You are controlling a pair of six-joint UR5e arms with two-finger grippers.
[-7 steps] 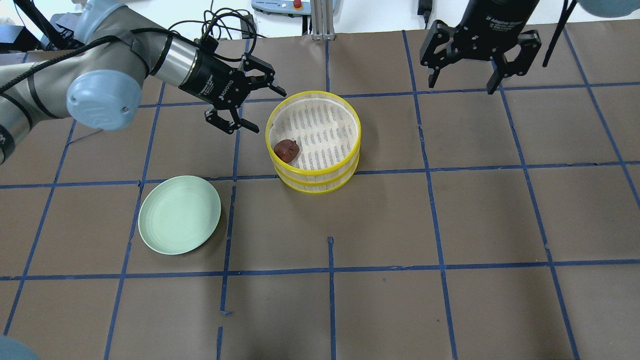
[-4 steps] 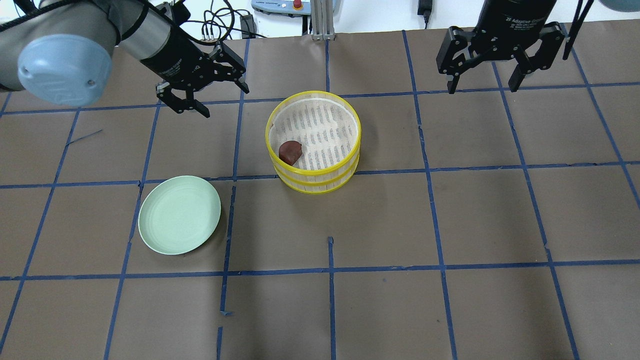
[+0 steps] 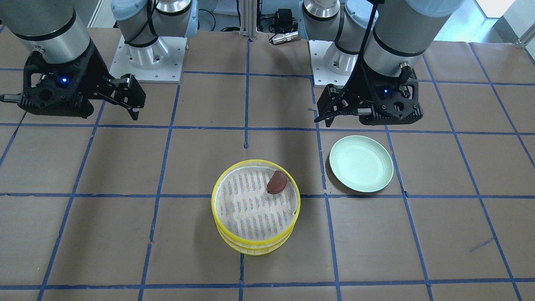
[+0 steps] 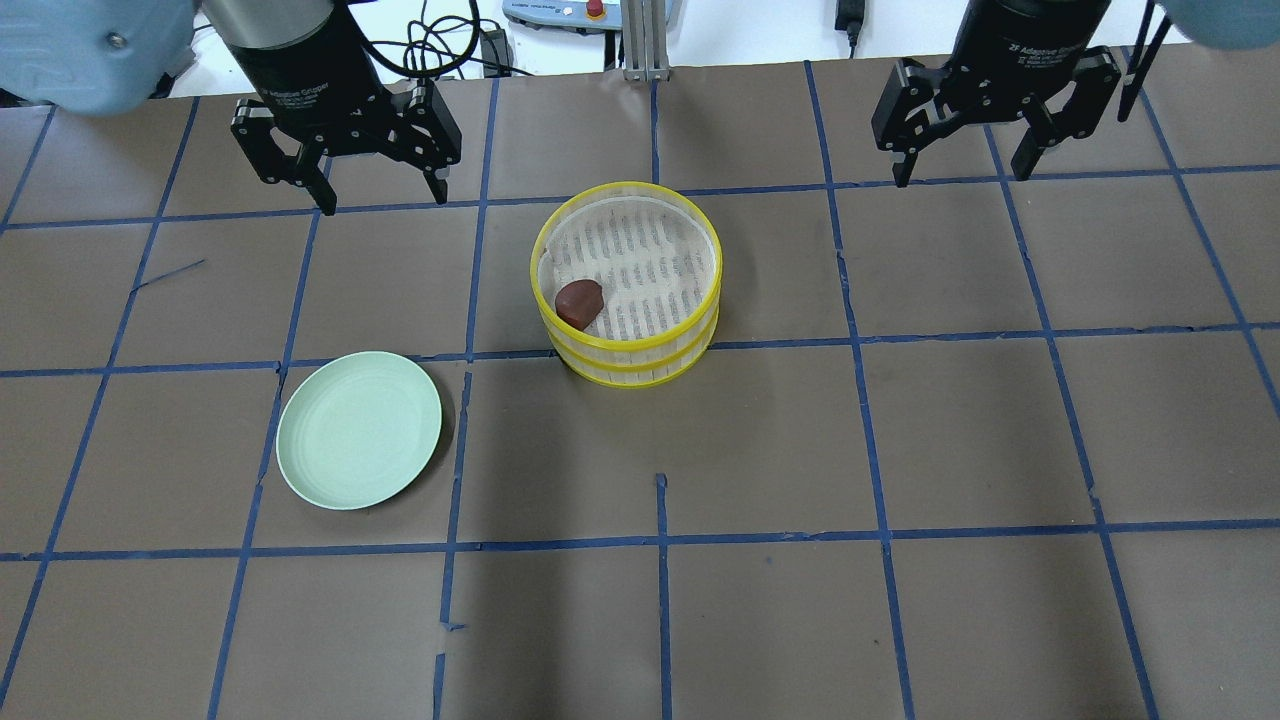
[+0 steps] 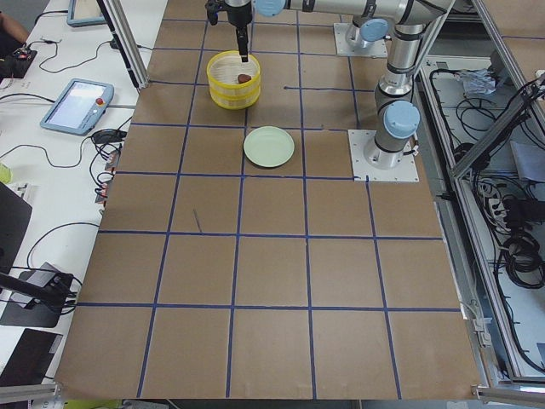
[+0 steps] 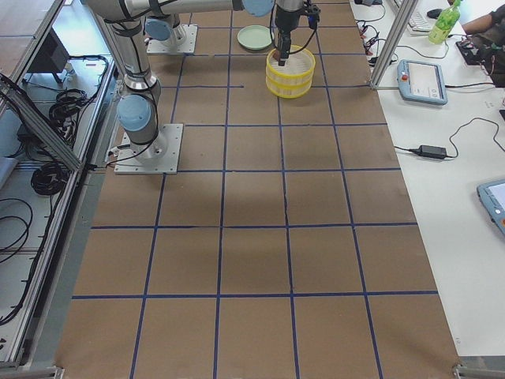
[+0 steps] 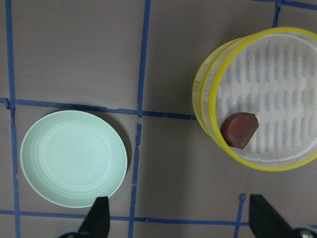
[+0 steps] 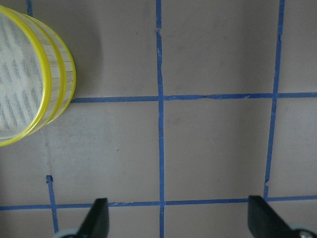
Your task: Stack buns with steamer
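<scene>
The steamer [image 4: 640,357] hid its lower floor (one reddish-brown bun [image 4: 578,302] showed on top); left end effector [image 4: 384,203] and right end effector [image 4: 960,178] gaped.

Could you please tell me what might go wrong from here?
The reddish-brown teardrop bun lies close to the wall of the stacked yellow-rimmed steamer trays, so any regrasp by the open left end effector could knock the top tray askew. Only one bun shows; the lower tray's contents are hidden.
</scene>
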